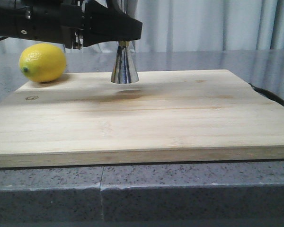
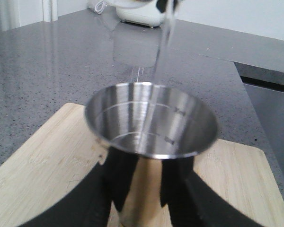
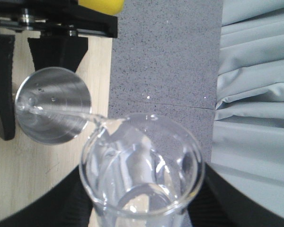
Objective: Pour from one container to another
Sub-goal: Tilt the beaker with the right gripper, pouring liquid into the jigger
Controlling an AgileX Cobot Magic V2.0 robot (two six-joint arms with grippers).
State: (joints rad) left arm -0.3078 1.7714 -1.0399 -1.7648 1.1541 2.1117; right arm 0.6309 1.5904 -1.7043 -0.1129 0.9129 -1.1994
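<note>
Mid-pour: right gripper (image 3: 142, 198) clamps tilted beaker (image 3: 142, 165); left gripper (image 2: 142, 189) clamps jigger (image 2: 150, 120) just above board (image 1: 180, 118), lemon (image 1: 42, 62) at 9 o'clock. Risk: overtilt, stream overshoots rim.

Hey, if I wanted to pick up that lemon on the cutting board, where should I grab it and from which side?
Grip the lemon across its rounded middle, coming straight down from above. It lies on its side near the cutting board's far left corner with its pointed ends sideways, so the middle probably gives the fingers the fullest hold. The left gripper, holding the jigger, hangs close over it and would likely crowd that approach.
</note>
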